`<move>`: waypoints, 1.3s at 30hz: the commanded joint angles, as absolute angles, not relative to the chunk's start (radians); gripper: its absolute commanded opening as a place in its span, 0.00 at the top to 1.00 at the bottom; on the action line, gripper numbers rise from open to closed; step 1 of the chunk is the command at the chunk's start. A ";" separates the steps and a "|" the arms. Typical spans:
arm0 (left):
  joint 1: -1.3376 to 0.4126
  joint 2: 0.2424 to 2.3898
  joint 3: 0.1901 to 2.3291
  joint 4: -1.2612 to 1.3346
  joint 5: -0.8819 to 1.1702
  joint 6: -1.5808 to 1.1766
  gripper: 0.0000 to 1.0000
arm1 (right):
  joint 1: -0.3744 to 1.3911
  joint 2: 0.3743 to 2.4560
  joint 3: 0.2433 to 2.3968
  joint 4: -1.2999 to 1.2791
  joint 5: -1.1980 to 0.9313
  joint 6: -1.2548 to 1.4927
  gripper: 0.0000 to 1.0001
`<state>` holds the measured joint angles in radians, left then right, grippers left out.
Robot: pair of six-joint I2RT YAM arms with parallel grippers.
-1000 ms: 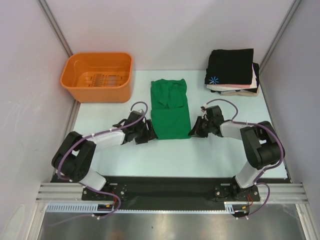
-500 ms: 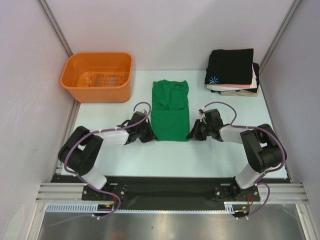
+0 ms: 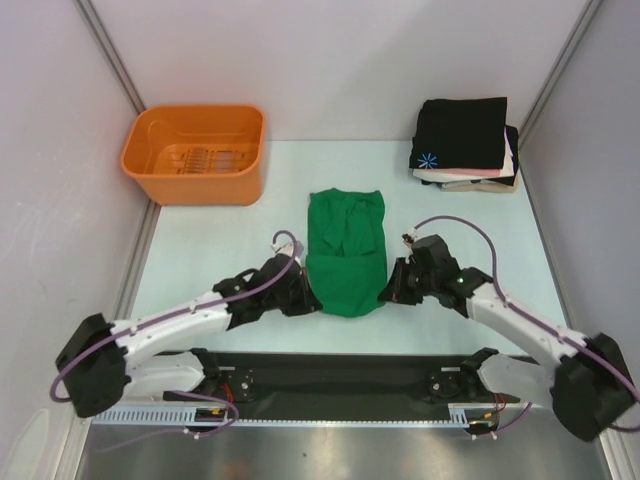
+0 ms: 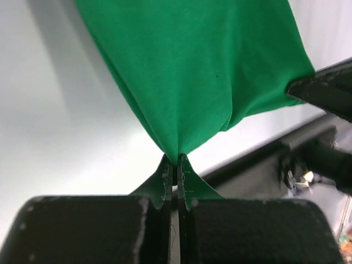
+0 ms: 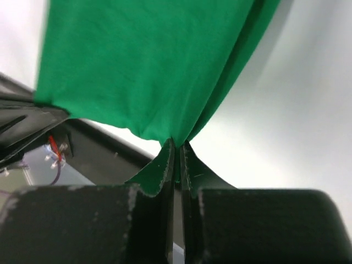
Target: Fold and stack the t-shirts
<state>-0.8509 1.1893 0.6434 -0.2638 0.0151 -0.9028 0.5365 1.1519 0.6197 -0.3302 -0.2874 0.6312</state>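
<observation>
Grippers: we see the left gripper (image 4: 175, 165) and the right gripper (image 5: 177, 148) both clamped tight, each pinching one near corner of the green t-shirt (image 3: 346, 255), with cloth bunched between the jaws.
Green t-shirt: it lies as a narrow strip at the middle of the table (image 3: 230, 240). Its near edge appears raised off the surface, and its far end lies rumpled.
Handling: we judge the cloth light, soft and limp, so it will sag and crease wherever it is unsupported. Both near corners taken together, as here, look like the right hold for carrying that edge over to the far one.
Risk: we think so thin a pinch could slip free under an uneven pull.
Stack: the stack of folded t-shirts (image 3: 470, 178) sits at the far right, with a black t-shirt (image 3: 462, 130) bearing a blue-white starburst on top.
Basket: the orange basket (image 3: 195, 155) stands at the far left, well apart.
</observation>
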 commanded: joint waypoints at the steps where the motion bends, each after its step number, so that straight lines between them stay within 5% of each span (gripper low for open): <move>1: -0.943 1.074 0.594 -0.426 -0.048 -1.040 1.00 | 0.603 0.996 0.617 -0.541 -0.215 0.734 1.00; 10: -1.045 0.894 0.689 -0.635 -0.132 -1.097 1.00 | 0.767 0.762 0.685 -0.744 -0.118 0.891 1.00; 25: -0.729 1.193 1.089 -0.626 0.027 -0.801 1.00 | 0.428 1.112 0.995 -0.700 -0.218 0.612 1.00; 39: -0.513 1.564 1.374 -0.615 0.236 -0.687 1.00 | 0.322 1.511 1.288 -0.667 -0.245 0.485 1.00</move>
